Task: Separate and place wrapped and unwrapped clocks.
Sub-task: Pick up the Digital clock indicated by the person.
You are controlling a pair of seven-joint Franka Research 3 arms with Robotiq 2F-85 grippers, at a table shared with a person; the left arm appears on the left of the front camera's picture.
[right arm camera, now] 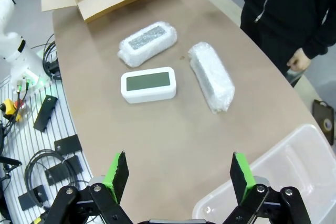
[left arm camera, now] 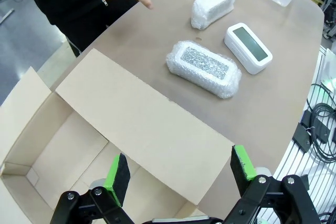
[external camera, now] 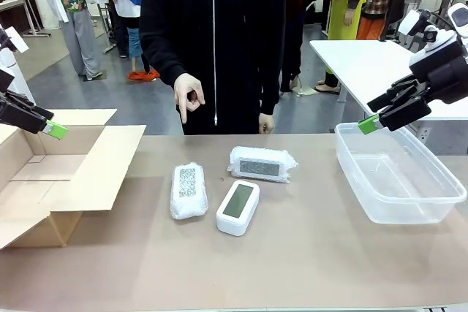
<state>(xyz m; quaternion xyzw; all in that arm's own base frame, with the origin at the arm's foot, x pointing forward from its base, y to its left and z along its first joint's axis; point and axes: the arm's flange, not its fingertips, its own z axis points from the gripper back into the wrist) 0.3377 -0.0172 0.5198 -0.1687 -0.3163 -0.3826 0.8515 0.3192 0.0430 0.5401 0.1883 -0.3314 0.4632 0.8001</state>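
The left pincer [left arm camera: 179, 169] stands wide open and empty, its green pads [left arm camera: 118, 174] spread above the open cardboard box [left arm camera: 142, 129] at the left end of the table [external camera: 329, 253]. The right pincer [right arm camera: 178, 174] is just as wide and also holds nothing. It hangs over the near rim of the clear plastic tub [external camera: 398, 173] at the table's right end.

Between box and tub, all three clocks lie on the table. The bare clock [external camera: 238, 207] sits nearest the robot, its grey screen facing up. The left wrapped clock [external camera: 189, 190] lies just beside it on its left, apart from it. The far wrapped clock [external camera: 262, 164] rests crosswise behind them, nearer the person. Bubble wrap blurs both wrapped screens, and any print on the clocks is too small to read.

Across the table the person's pointing hand [external camera: 188, 96] aims a finger downward.
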